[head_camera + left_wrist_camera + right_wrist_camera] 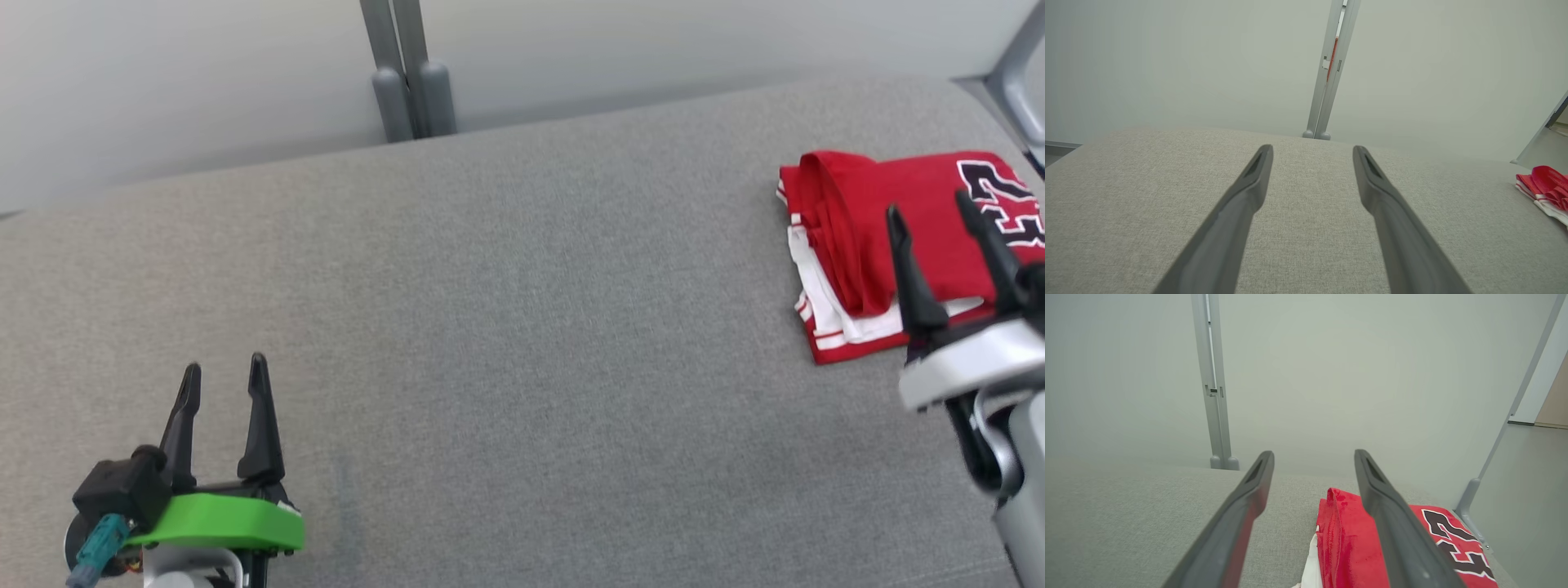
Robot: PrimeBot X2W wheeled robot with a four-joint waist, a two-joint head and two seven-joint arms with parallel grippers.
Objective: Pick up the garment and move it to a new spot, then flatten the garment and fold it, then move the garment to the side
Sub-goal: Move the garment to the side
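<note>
Lying folded in a compact stack, the garment is seen in the head view at the far right of the grey upholstered surface. Red knit is layered over white, red-trimmed cloth, with a rolled fold along its left side. The right gripper is held high, well clear of the garment, fingers spread and nothing pinched. The left gripper, likewise spread and empty, is placed well to the garment's left.

In the left wrist view, coarse woven grey fabric is shown, with the garment at the right edge.

In the right wrist view, a black, white-edged number print is seen on the soft red cloth.

The move aside is judged done. Any withdrawal should be made straight upward, so that the top fold is not snagged.
</note>
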